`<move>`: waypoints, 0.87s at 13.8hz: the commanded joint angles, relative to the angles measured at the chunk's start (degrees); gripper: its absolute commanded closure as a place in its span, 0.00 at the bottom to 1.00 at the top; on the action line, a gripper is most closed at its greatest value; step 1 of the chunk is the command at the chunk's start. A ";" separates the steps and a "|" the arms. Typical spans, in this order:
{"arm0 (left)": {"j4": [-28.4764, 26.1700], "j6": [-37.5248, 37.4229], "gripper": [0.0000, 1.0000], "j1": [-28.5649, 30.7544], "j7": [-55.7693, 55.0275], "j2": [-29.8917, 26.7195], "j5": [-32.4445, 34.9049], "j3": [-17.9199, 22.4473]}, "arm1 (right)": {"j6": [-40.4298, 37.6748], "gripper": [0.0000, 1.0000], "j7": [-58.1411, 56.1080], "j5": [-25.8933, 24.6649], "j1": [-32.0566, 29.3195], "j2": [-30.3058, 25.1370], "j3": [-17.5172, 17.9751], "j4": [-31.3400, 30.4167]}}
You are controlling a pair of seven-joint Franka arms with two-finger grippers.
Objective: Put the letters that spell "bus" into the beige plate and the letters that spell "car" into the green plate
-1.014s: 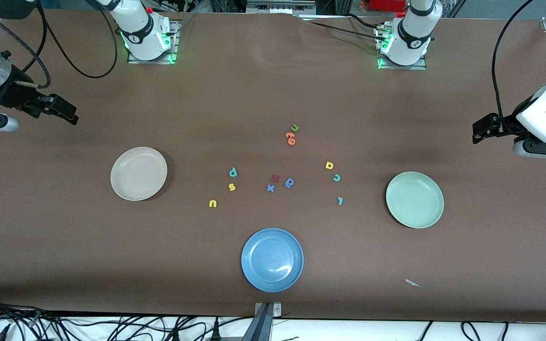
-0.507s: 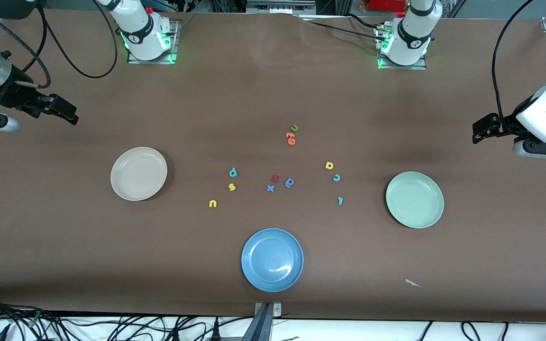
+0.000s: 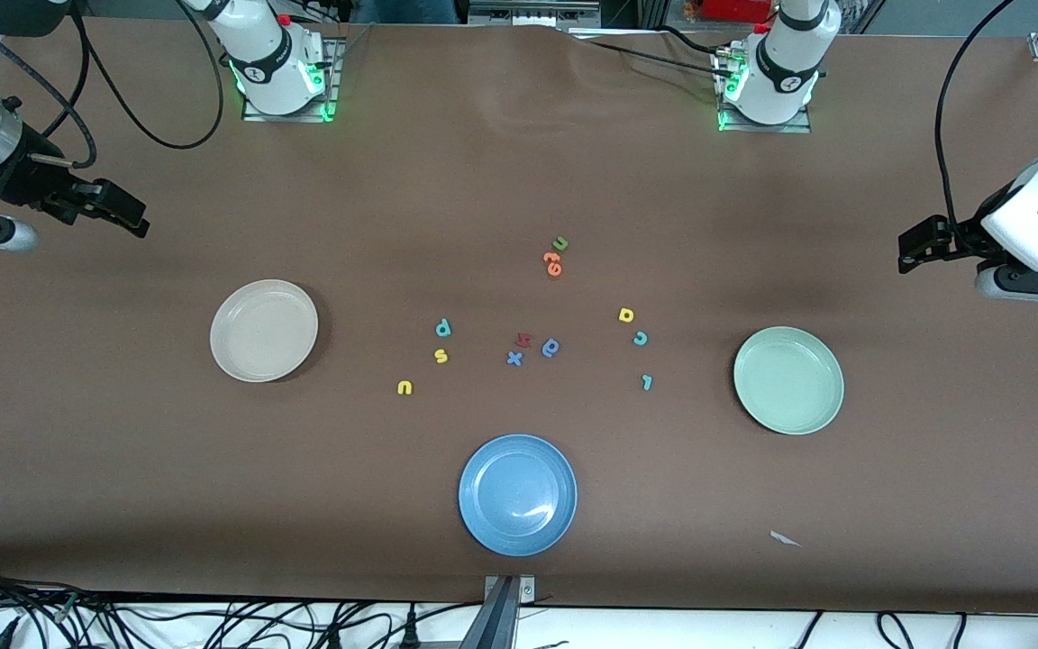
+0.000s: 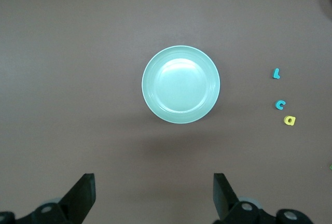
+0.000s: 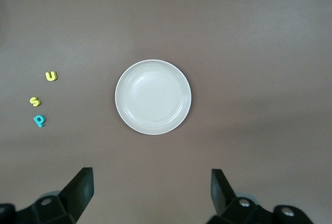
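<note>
Nothing has moved: left gripper (image 4: 153, 195) and right gripper (image 5: 151, 190) wait, fingers wide, gripping nothing.

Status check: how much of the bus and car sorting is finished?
Nothing is sorted yet: the beige plate and green plate hold no letters. Neither the left tool nor the right tool holds anything; both are open. Left: teal b, yellow s, yellow u, yellow a, teal c, teal r.

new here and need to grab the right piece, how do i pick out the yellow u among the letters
Start at the beige plate toward the right arm's end. Three letters lie beside it: a teal b, a yellow s, and the yellow u, nearest the front camera.
</note>
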 commanded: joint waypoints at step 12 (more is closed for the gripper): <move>-4.41 11.95 0.00 -4.00 -19.44 12.72 -4.35 -8.59 | 0.19 0.00 1.15 0.68 0.43 2.98 3.07 0.70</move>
